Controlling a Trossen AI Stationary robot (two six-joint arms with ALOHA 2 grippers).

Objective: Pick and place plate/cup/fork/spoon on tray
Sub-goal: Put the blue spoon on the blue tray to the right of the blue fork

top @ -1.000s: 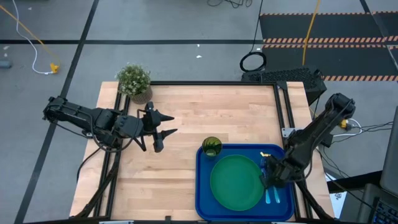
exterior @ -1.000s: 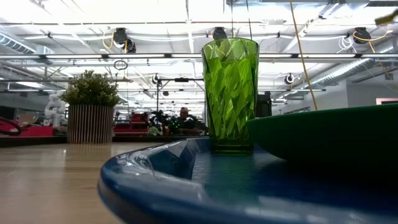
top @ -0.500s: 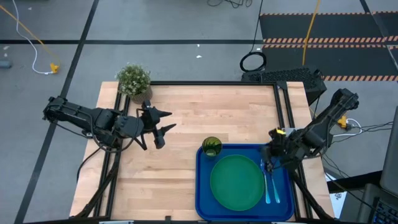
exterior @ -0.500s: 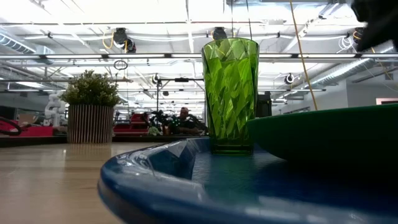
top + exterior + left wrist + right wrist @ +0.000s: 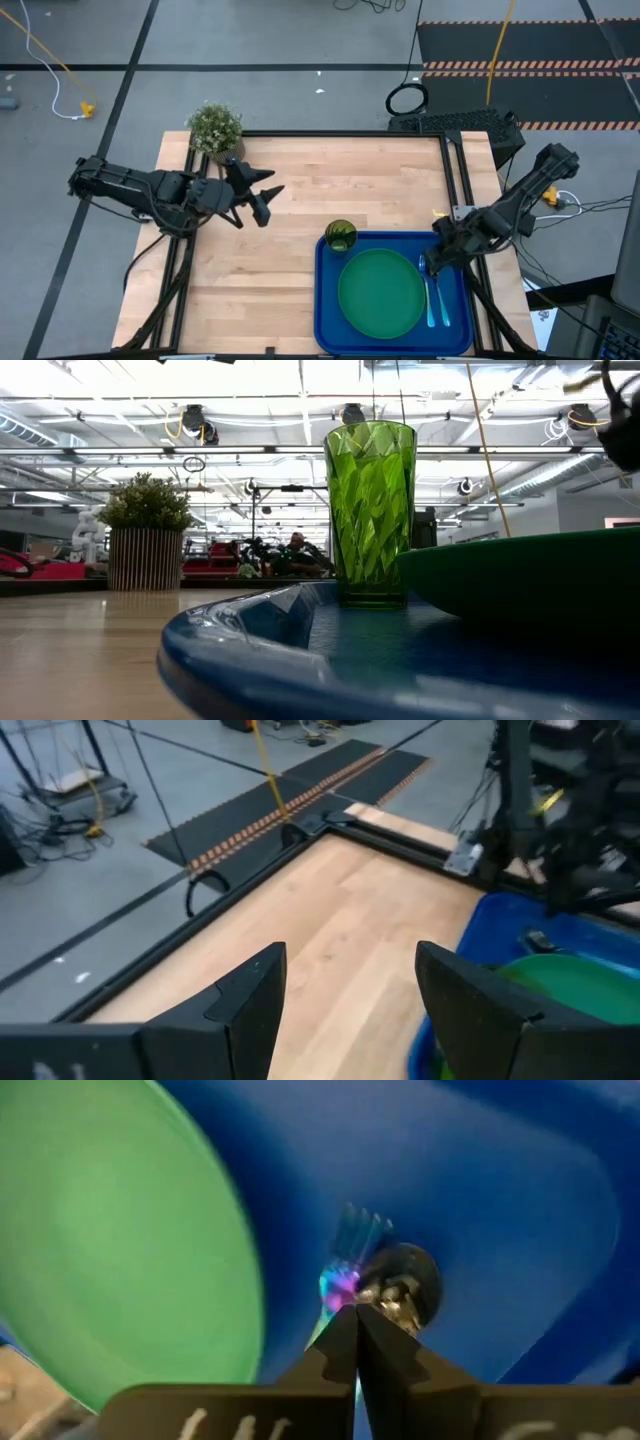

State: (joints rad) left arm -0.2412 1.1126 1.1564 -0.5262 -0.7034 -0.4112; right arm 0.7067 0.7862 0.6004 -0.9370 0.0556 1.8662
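Note:
The blue tray [image 5: 328, 300] lies at the table's near right. On it lie the green plate [image 5: 380, 292] and, at its far left corner, the upright yellow-green cup [image 5: 341, 236]. To the right of the plate lie the fork [image 5: 358, 1235] and the spoon [image 5: 408, 1280], side by side [image 5: 436, 300]. My right gripper [image 5: 440, 252] hovers shut above the utensils' far ends and holds nothing; its own view shows the fingertips [image 5: 358, 1320] closed. My left gripper [image 5: 264, 194] stands open over the table's far left [image 5: 350, 1010].
A potted plant [image 5: 215, 130] stands at the far left corner, close behind my left gripper. Bare wood [image 5: 350, 180] stretches between the two arms and to the left of the tray. In the low view the cup [image 5: 370, 510] and the plate's rim [image 5: 530, 575] rise above the tray's rim [image 5: 250, 650].
My right gripper has drawn back from over the utensils' middle toward the table's far edge, rising a little and tipping, still shut. The fork and spoon stay on the tray. My left gripper has rolled at the wrist, its fingers swinging slightly toward the far edge.

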